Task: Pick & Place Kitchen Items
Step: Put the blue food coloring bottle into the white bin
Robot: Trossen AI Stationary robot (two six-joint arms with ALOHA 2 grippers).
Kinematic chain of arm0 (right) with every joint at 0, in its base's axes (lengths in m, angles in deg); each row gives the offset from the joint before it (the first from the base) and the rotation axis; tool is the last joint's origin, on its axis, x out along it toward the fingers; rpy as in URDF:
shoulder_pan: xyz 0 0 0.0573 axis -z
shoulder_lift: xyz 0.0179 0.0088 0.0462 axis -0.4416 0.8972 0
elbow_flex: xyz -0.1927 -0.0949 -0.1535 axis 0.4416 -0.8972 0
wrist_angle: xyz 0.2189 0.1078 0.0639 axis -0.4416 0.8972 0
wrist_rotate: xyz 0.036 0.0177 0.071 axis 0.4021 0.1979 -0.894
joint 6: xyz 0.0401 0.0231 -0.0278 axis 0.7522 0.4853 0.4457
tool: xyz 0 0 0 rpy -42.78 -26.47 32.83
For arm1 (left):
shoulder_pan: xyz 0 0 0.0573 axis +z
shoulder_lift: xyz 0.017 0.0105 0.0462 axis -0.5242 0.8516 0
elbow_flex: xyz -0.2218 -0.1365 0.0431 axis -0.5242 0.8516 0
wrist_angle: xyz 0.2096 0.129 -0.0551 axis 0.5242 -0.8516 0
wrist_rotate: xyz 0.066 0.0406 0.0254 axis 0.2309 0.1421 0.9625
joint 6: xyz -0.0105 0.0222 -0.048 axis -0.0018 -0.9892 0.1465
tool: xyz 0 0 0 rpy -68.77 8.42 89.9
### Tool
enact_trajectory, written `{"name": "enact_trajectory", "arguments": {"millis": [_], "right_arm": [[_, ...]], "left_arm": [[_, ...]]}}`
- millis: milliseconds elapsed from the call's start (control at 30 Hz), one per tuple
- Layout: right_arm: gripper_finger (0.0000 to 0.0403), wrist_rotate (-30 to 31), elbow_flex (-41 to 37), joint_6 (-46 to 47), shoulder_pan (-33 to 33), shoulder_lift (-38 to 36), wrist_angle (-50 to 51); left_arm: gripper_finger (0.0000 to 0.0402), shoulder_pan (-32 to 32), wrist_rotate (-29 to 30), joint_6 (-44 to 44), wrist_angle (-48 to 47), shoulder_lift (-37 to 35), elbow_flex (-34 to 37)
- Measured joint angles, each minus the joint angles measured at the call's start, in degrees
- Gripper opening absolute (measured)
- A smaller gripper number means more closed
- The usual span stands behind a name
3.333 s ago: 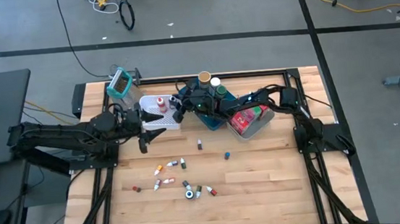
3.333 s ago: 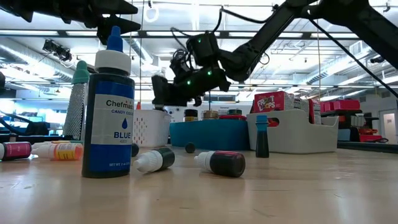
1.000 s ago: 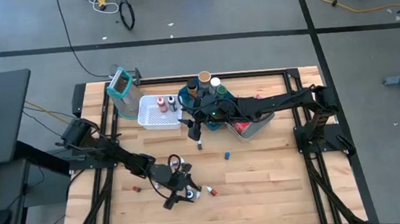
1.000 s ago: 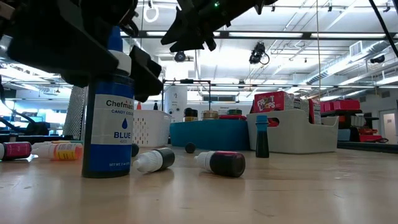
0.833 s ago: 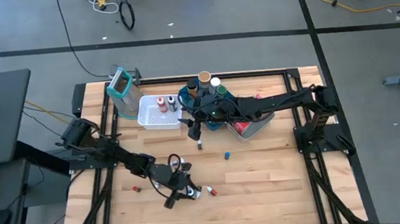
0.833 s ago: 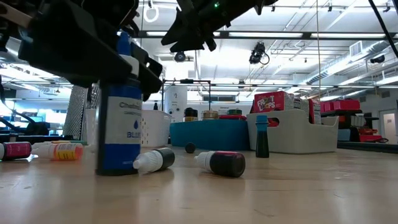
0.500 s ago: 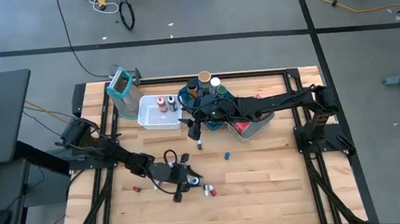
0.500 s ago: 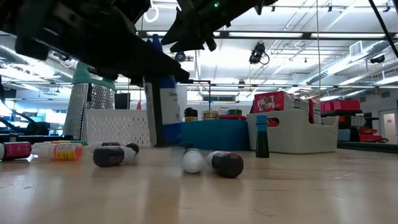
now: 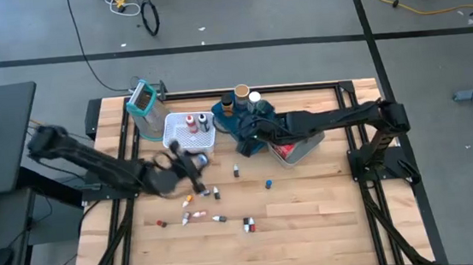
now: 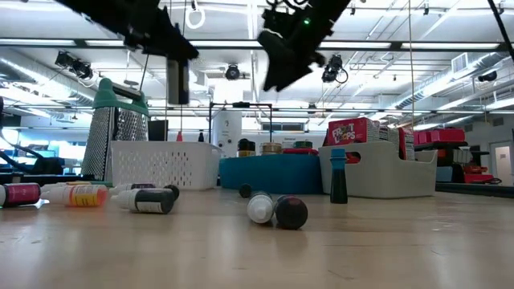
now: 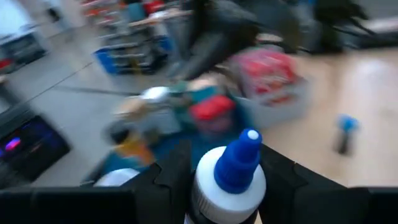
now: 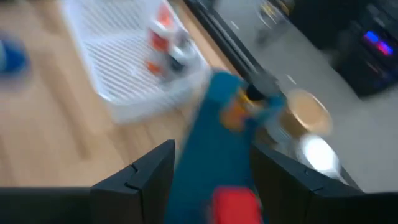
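Observation:
My left gripper hangs over the table's left middle, just in front of the white mesh basket. It is shut on a blue food-colouring bottle with a blue cap; the low view shows this bottle high above the wood. My right gripper hovers open at the near edge of the blue tray, with nothing between its fingers. Several small bottles lie on their sides on the table. My left gripper pinches the bottle between its two fingers, one on each side of the white upper body just under the cap. The fingers reach in nearly level from the table's left. The bottle stands upright in the hold, cap up, lifted clear of the table.
A grater stands at the far left corner, and a grey bin with red packets sits right of the blue tray, which holds jars. A small blue-capped bottle stands mid-table. The nearest strip of the table is bare wood.
My left gripper has lifted the blue bottle off the near middle of the table and carried it up, toward the far left and the white basket, tipping from a slant to nearly level. Two small black bottles have rolled aside. My right gripper has tipped, risen and shifted a good way toward the blue tray.

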Motion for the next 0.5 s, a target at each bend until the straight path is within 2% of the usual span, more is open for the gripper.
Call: {"name": "enact_trajectory", "arguments": {"millis": [133,233,400,500], "right_arm": [[0.0215,2.21,0.00,4.23,0.03,-0.60,5.73],[0.0215,1.97,-0.04,4.65,0.00,-0.28,5.56],[0.0215,1.82,-0.03,3.87,0.00,0.18,2.80],[0.0215,2.05,-0.02,3.31,0.01,0.42,1.76]], "left_arm": [[0.0141,6.36,2.76,4.10,-8.58,-10.57,0.00],[0.0145,12.75,3.00,8.79,-14.20,-14.85,0.47],[0.0140,22.81,0.73,14.57,-13.02,-15.92,6.36],[0.0140,27.76,-2.68,18.03,-6.97,-14.12,11.19]]}}
